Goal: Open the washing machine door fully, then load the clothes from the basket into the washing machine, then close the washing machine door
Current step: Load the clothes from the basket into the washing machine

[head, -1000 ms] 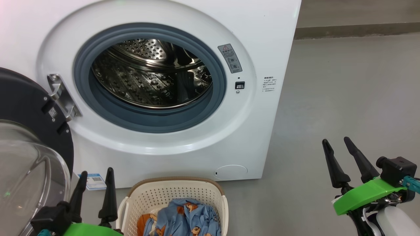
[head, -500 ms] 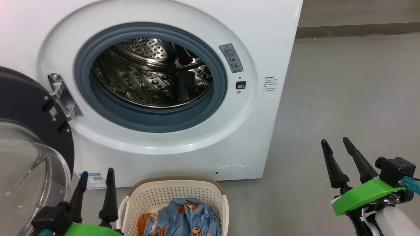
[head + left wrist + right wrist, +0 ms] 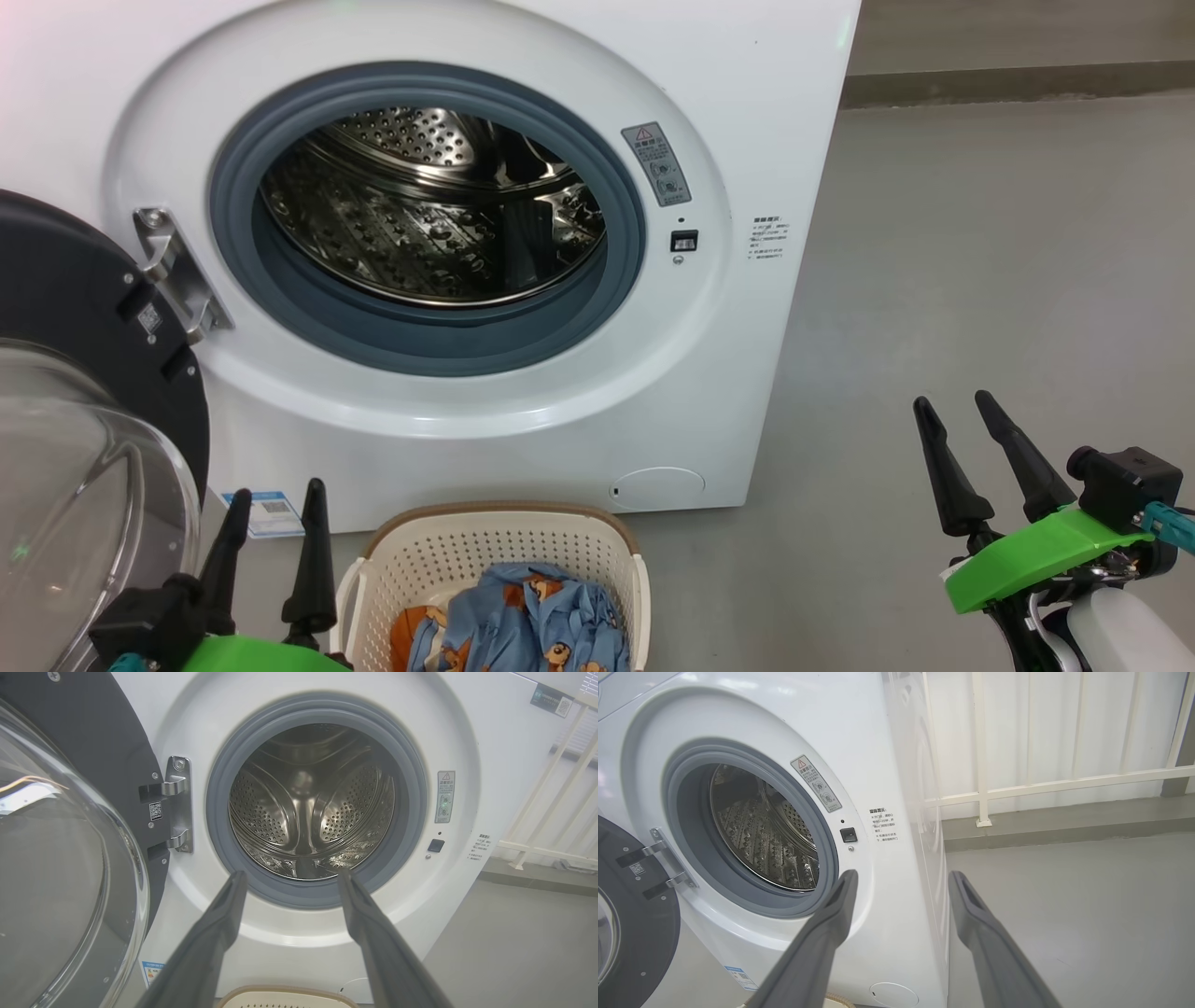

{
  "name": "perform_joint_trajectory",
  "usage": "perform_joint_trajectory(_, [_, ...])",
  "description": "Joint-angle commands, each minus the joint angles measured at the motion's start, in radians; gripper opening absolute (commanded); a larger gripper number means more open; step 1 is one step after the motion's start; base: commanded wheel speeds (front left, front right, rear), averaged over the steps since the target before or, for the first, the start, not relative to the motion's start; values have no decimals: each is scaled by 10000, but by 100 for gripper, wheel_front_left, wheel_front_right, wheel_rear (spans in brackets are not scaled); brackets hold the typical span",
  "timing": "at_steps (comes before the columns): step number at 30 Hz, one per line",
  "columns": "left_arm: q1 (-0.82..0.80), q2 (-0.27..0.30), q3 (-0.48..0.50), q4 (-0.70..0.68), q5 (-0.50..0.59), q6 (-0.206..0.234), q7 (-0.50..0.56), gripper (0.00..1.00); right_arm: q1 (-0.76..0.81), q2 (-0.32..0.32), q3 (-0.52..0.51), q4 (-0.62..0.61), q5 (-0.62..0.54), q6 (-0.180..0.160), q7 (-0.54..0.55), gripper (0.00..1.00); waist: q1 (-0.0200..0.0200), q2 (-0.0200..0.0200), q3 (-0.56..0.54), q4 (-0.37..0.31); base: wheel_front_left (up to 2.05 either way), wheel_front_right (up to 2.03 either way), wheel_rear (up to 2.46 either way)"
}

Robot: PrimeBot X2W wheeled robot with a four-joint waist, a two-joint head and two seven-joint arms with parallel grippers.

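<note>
Head view: washing machine (image 3: 485,439) door (image 3: 75,280) is swung wide off the opening. It hangs on its hinge (image 3: 177,275) at the robot's-left edge of the machine front, and its glass bowl (image 3: 84,485) bulges out toward the robot. Steel drum (image 3: 429,215) wall is visible all round inside the grey seal (image 3: 439,341). On the floor (image 3: 980,280) just in front of the machine, below the opening, sits the basket (image 3: 495,546), long axis parallel to the machine front. Crumpled in it are the clothes (image 3: 532,616), no clear long axis. Low by the machine's left front, between door glass and basket, is the left claw (image 3: 277,490): fingers spread, empty, pointing at the machine front. Off the machine's right front corner, over the floor, is the right claw (image 3: 953,401): fingers spread, holding nothing, pointing at that corner.
</note>
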State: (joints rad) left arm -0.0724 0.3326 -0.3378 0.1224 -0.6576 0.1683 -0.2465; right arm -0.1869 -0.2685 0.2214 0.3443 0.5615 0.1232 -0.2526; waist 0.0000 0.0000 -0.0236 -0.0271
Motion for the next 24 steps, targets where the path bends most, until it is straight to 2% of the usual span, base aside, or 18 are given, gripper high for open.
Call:
perform_joint_trajectory(1, [-323, 293, 362, -182, -51, 38, -73, 100, -251, -128, 144, -220, -52, 75, -92, 100, 0, 0, 13, -7, 0, 0, 0])
perform_joint_trajectory(14, [-351, 216, 225, -162, -58, 72, -34, 100, -239, -159, 200, -164, 24, 75, -92, 100, 0, 0, 308, -106, 0, 0, 0])
perform_joint_trajectory(24, [-857, 22, -58, 165, -26, -40, 72, 100, -503, -269, 164, -174, 181, 75, -92, 100, 0, 0, 1380, -271, 0, 0, 0])
